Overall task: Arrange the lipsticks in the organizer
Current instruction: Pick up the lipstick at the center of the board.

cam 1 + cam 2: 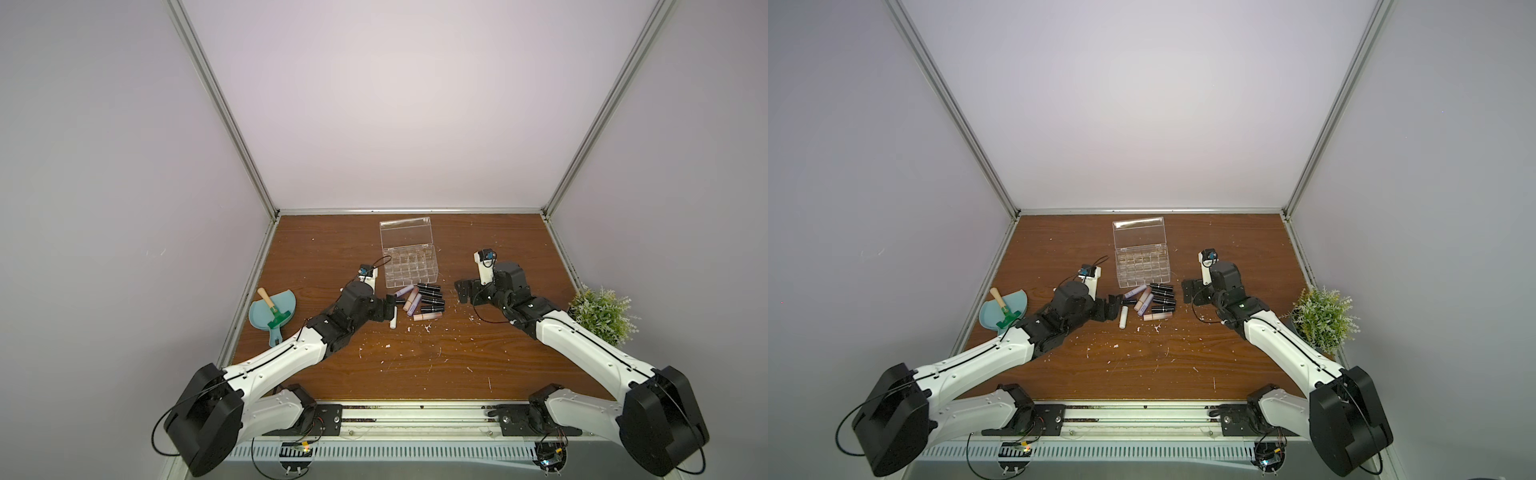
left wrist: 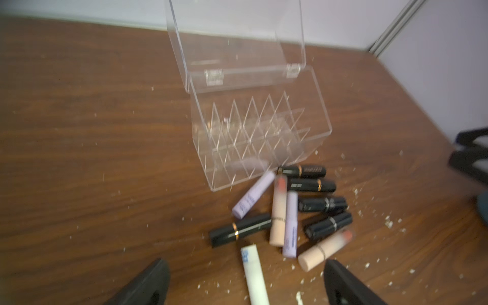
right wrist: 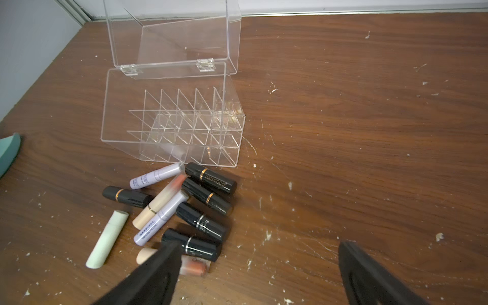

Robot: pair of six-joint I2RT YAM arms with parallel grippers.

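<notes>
Fig. 1. My left gripper point(image 2: 245, 264) and right gripper point(image 3: 258, 245) gape wide, empty. The white lipstick point(image 2: 253, 274) (probably light, stiff, slick, rolls) lies on the table, below and ahead of my left jaws; pinch mid-barrel, crosswise.

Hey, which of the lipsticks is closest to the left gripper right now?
The white lipstick, the only white tube. It lies a little apart from the other lipsticks, and the left wrist view shows it below and ahead of the open left gripper.
</notes>
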